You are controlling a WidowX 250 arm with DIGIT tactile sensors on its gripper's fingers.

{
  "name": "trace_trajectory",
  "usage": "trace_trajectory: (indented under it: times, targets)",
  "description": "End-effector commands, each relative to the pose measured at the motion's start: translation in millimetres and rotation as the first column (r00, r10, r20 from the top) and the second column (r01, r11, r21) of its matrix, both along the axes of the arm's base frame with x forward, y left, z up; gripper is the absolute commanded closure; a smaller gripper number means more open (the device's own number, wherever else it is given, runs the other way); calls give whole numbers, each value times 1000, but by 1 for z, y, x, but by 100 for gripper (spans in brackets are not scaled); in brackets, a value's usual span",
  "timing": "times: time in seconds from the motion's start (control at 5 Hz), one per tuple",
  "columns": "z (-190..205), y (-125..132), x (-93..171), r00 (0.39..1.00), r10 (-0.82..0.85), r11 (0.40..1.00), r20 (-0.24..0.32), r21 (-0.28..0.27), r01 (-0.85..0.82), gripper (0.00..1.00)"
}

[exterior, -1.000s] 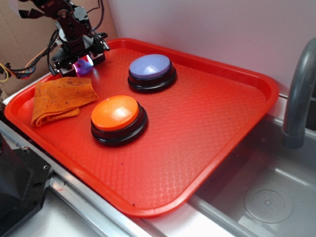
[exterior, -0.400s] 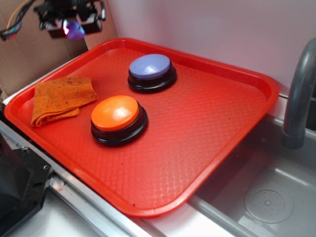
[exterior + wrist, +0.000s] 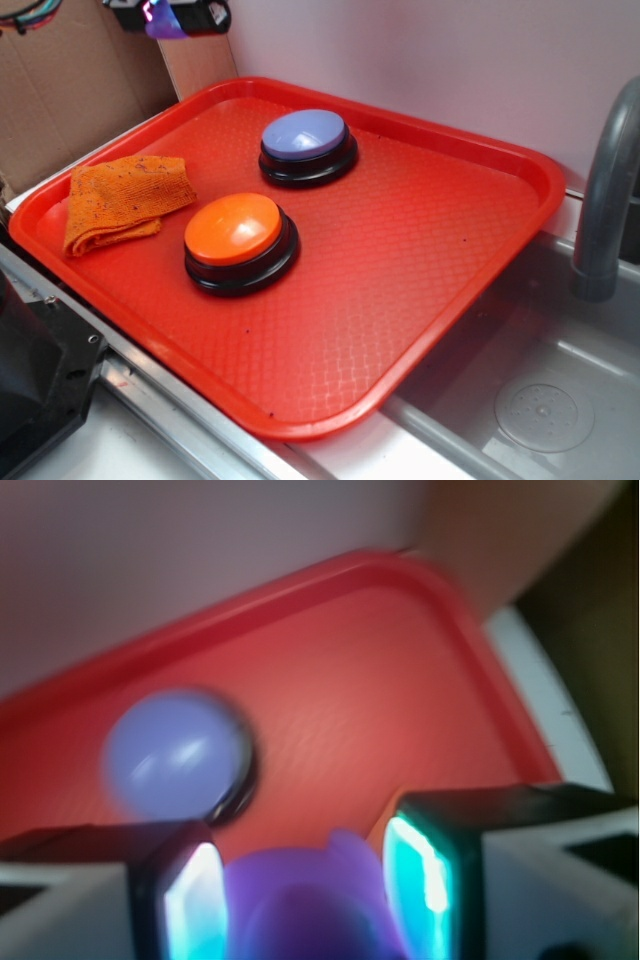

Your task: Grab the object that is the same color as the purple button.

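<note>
My gripper is high above the tray's far left corner, at the top edge of the exterior view, shut on the small purple duck. In the wrist view the purple duck fills the gap between the two glowing pads of my gripper. The purple button with its lavender dome and black base sits on the red tray toward the back. It shows blurred in the wrist view as the purple button, below and ahead of the jaws.
An orange-topped button stands near the tray's middle left. A folded orange cloth lies at the tray's left end. A metal sink and grey faucet are to the right. Cardboard stands behind on the left.
My gripper has risen from the tray's far left corner with the purple duck held in it, and has drifted a little right. The buttons and cloth have not moved.
</note>
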State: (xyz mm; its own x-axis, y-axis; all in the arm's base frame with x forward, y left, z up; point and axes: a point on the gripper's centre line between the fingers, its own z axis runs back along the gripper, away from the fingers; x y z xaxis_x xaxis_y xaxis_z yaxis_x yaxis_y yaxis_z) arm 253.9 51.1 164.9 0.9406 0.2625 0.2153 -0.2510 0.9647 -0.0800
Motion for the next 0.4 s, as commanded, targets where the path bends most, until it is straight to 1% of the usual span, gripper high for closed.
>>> trace_trajectory:
  times: [0.0, 0.2]
  targets:
    - [22, -22, -27, 967, -255, 966, 9, 53, 254, 100]
    - [22, -20, -31, 968, -249, 967, -29, 39, 250, 100]
